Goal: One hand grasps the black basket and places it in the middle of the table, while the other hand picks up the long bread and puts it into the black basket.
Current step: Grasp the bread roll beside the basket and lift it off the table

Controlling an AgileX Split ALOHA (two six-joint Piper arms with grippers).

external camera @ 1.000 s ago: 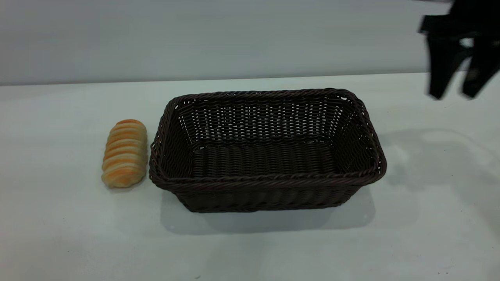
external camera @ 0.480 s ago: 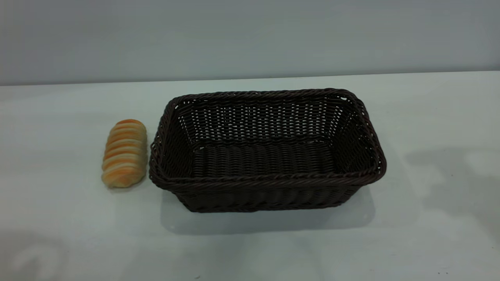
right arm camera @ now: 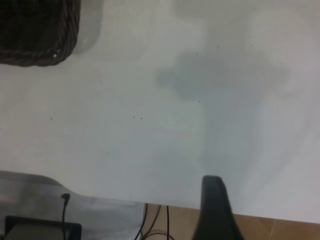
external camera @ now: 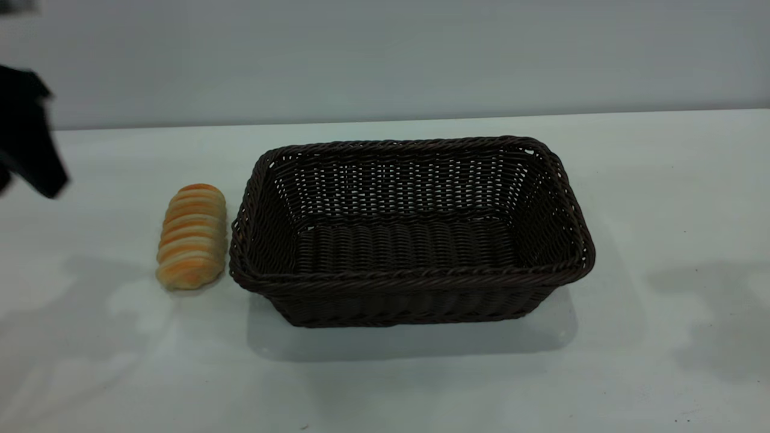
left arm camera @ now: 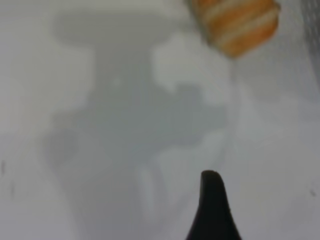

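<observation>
The left claw (external camera: 27, 150) hangs above the desk (external camera: 662, 180), its grip unreadable. The long bread (external camera: 192, 236) beyond it lies just beside the black basket (external camera: 415, 273); a sloppy descent could jam fingers against wicker.

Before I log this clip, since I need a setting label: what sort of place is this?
Probably a lab test bench, not a kitchen: a bare pale table against a blank wall, holding only a black basket and a long bread, with cables below the table edge.
</observation>
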